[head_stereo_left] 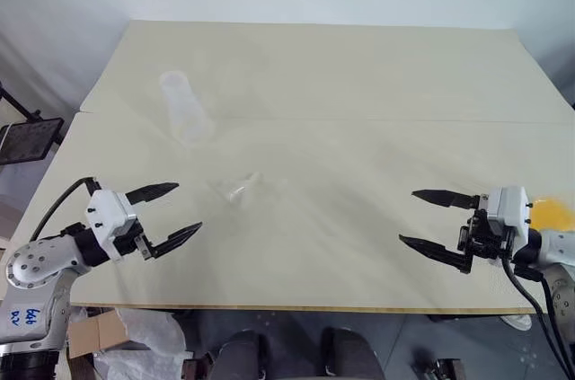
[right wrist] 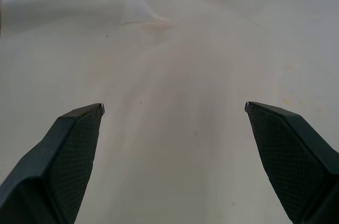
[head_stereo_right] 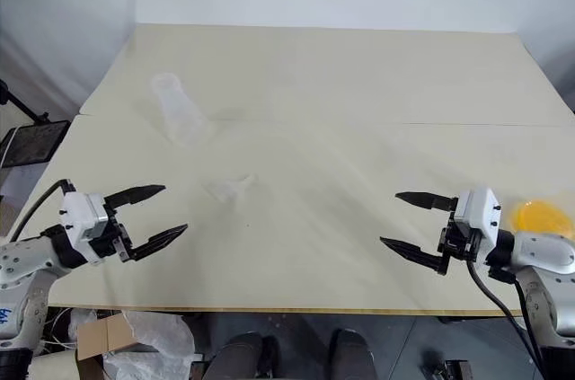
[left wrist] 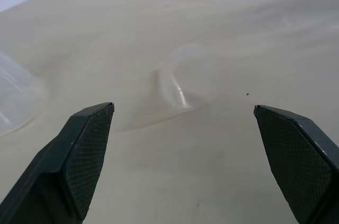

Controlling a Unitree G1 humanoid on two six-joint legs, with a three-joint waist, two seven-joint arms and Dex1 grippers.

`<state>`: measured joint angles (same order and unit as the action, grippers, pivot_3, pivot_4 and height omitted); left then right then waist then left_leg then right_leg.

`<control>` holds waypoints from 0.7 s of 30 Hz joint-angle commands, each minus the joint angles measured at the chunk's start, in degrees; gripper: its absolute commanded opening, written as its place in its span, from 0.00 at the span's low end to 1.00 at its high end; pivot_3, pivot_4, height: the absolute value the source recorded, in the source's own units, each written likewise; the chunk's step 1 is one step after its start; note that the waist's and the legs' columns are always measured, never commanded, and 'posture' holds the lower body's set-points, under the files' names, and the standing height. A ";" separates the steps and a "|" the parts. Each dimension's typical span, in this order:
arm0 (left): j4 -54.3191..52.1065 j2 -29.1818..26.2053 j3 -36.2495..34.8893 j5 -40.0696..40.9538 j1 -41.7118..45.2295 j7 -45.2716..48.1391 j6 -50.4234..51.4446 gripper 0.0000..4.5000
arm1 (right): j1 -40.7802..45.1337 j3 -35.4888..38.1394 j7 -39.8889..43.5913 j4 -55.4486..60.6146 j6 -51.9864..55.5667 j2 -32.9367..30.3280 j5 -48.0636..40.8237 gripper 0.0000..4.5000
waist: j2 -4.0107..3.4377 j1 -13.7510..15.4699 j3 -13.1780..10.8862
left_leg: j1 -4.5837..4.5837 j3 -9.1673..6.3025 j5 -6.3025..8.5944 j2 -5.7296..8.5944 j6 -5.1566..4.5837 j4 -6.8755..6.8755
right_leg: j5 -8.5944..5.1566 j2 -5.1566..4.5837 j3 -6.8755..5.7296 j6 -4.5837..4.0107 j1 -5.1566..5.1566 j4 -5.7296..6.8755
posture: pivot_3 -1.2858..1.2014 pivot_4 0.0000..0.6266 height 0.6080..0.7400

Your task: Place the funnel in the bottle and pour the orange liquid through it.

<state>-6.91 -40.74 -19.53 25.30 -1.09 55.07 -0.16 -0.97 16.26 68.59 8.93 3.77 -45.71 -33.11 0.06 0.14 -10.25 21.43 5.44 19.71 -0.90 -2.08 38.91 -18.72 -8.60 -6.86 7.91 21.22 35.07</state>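
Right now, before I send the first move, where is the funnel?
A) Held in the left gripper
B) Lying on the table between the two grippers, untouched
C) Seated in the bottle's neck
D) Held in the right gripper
B: the funnel lies on its side on the bare table, apart from the bottle, and both the left gripper and the right gripper are open and hold nothing.
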 commanded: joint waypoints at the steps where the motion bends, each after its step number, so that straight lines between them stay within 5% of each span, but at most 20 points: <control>1: -1.29 -0.06 -0.71 0.32 0.26 -0.97 -0.04 1.00 | -0.50 1.23 -0.75 1.52 -0.94 1.01 -0.26 0.99 | 0.00 -0.03 0.00 | 0.00 0.00 0.00 0.00 0.00 0.00 | 0.00 0.00 0.00 0.00 0.00 0.00 | 0.52 0.24 1.00; 11: 1.85 8.37 -8.95 4.20 -7.41 -11.68 3.38 1.00 | 10.31 -7.06 -13.47 8.55 5.77 12.30 -1.63 0.99 | -0.01 -0.67 0.00 | -0.14 0.04 0.03 -0.11 0.09 -0.01 | 0.01 0.05 0.06 -0.04 0.02 0.13 | 0.52 0.24 1.00; 21: -0.83 18.13 -13.64 5.32 -11.22 -22.50 2.95 1.00 | 16.77 -9.81 -16.13 3.64 3.43 17.10 2.37 0.99 | 0.10 0.51 -0.04 | -0.04 -0.08 0.22 0.05 -0.04 0.12 | 0.02 -0.11 0.01 -0.04 0.08 0.33 | 0.52 0.24 1.00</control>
<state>-4.28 -22.75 -32.67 29.18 -12.61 34.06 3.03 16.41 5.92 52.00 12.14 8.72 -28.52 -31.17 0.16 0.65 -10.29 21.39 5.38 19.93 -0.85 -2.13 39.04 -18.69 -8.71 -6.85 7.88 21.30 35.41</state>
